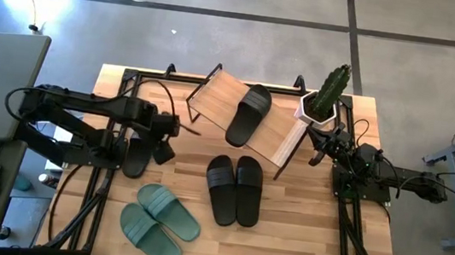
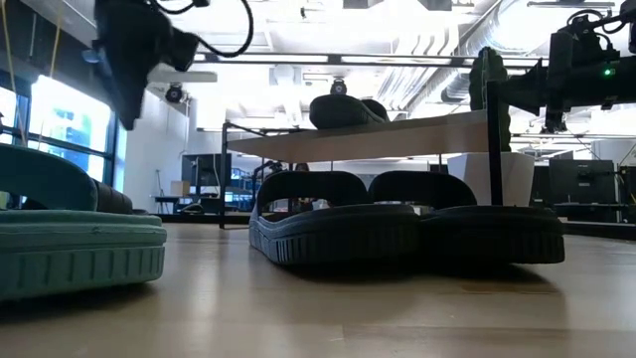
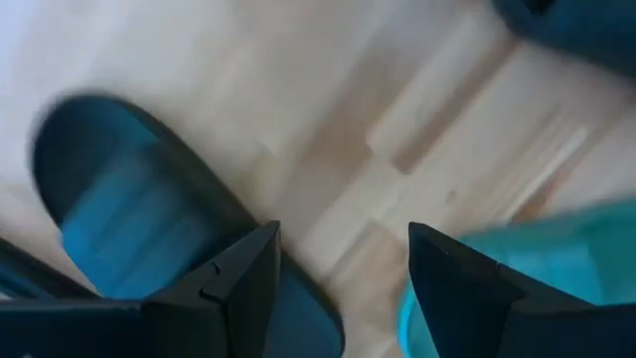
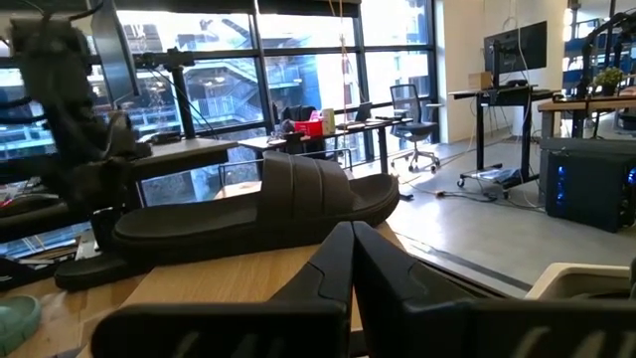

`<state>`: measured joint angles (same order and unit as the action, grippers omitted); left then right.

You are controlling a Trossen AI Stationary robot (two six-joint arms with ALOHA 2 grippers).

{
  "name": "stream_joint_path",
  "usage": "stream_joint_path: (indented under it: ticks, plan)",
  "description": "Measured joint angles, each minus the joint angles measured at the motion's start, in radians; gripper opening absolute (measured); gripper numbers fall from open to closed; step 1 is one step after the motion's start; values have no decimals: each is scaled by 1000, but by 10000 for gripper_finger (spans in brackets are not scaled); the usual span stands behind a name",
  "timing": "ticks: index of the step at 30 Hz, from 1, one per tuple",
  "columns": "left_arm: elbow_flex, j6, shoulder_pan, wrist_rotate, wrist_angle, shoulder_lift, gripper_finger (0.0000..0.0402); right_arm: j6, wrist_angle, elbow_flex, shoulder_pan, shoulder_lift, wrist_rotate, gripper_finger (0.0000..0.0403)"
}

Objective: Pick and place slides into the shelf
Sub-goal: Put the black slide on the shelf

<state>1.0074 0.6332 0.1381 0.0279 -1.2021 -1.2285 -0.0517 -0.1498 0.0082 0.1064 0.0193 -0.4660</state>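
Left hand (image 3: 343, 288) hovered over bench (image 1: 301, 239), fingers apart, nothing between them, lone black slide (image 1: 136, 158) just beneath. Judged step: closing in on that slide for pickup. Next move called for descent, strap between fingers, clamp, lift toward shelf (image 1: 214, 96). Green pair (image 1: 158, 223) lay near, at bench front; black pair (image 1: 233, 188) sat mid-bench. One black slide (image 1: 249, 114) already lay on shelf. Right hand (image 4: 350, 261) waited beside shelf, fingers together, empty.
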Motion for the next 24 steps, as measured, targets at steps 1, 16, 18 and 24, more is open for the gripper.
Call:
stream_joint_path:
  ticks: [1,16,18,24]
  plan:
    - [-18,10,-15,-8,-2,0,205,0,0,0,0,0,0,0]
    - [-136,898,-74,236,31,10,205,-1,0,0,0,0,9,0]
    - [-136,944,-83,285,19,10,205,-1,0,0,0,0,10,0]
    - [-136,913,-82,284,-51,0,205,-1,0,0,0,0,12,0]
